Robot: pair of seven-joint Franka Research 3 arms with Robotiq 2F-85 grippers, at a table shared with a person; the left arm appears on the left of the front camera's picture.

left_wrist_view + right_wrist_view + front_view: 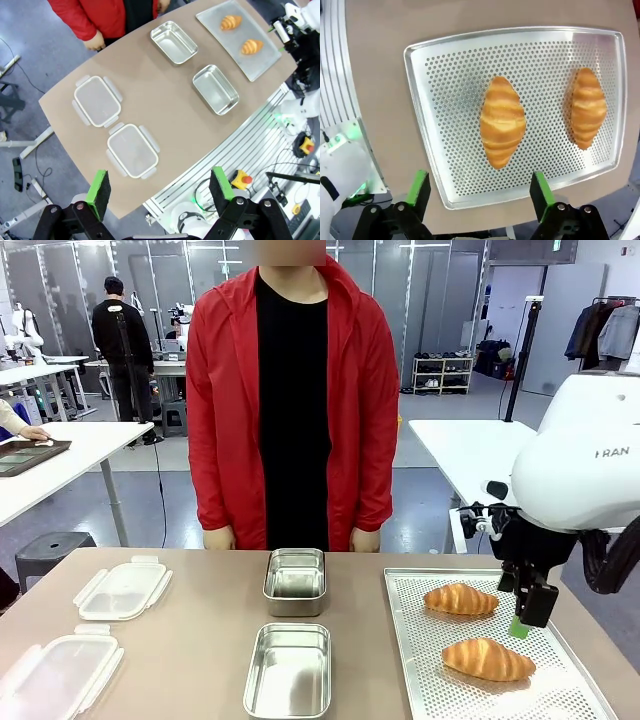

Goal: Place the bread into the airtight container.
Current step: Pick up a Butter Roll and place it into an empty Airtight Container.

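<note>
Two golden croissants lie on a perforated metal tray (420, 680) at the right: a far croissant (461, 599) (588, 107) and a near croissant (488, 659) (502, 121). Two empty steel containers stand mid-table, one farther (295, 573) (173, 42) and one nearer (289, 670) (215, 89). My right gripper (525, 618) (480, 187) hangs open over the tray's right side, above the near croissant, holding nothing. My left gripper (159, 185) is open and empty, high above the table's near-left edge.
Two clear plastic lids (123, 587) (55, 675) lie on the left of the table. A person in a red jacket (292, 400) stands at the far edge, hands by the sides. Bare brown table surrounds the containers.
</note>
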